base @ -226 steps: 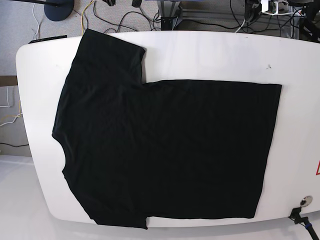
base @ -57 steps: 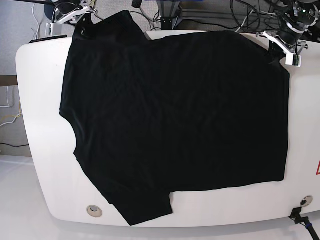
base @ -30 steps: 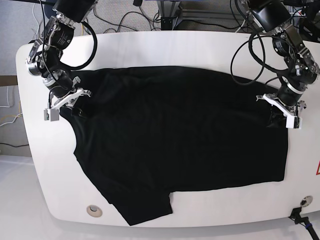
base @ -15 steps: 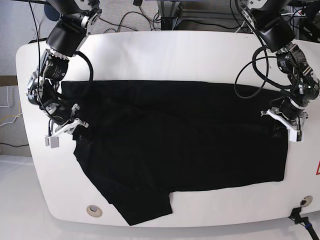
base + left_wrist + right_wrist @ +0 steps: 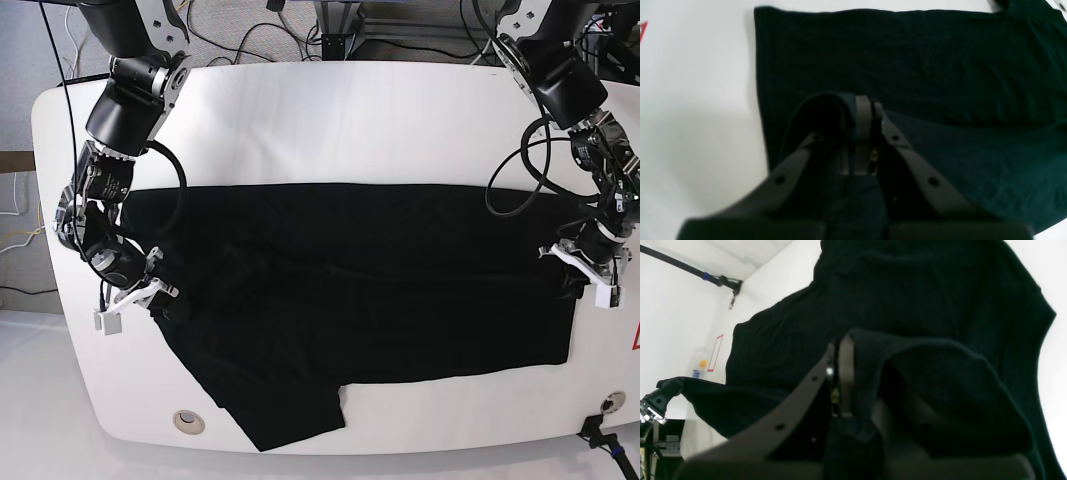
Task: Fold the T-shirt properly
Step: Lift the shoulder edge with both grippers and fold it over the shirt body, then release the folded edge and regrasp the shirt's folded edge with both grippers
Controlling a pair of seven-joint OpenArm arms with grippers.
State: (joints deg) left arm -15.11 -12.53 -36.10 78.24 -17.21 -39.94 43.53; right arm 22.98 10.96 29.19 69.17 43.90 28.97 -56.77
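Note:
The black T-shirt (image 5: 350, 300) lies on the white table (image 5: 350, 110), its far part doubled over toward the near edge. My left gripper (image 5: 580, 283) is shut on the cloth at the shirt's right side. In the left wrist view the left gripper (image 5: 865, 108) pinches a raised fold above the flat T-shirt (image 5: 923, 60). My right gripper (image 5: 150, 303) is shut on the cloth at the left side. The right wrist view shows the right gripper (image 5: 841, 346) with cloth draped over it, above the T-shirt (image 5: 907, 290). One sleeve (image 5: 290, 415) points toward the near edge.
Bare table lies beyond the fold line and at both ends. A red mark (image 5: 635, 335) sits at the right edge, and round inserts (image 5: 186, 421) (image 5: 611, 402) near the front edge. Cables (image 5: 250, 30) and stands lie on the floor behind the table.
Both grippers have moved toward the near edge with the cloth in them. The shirt's far edge has followed, so the fold line now lies closer to me.

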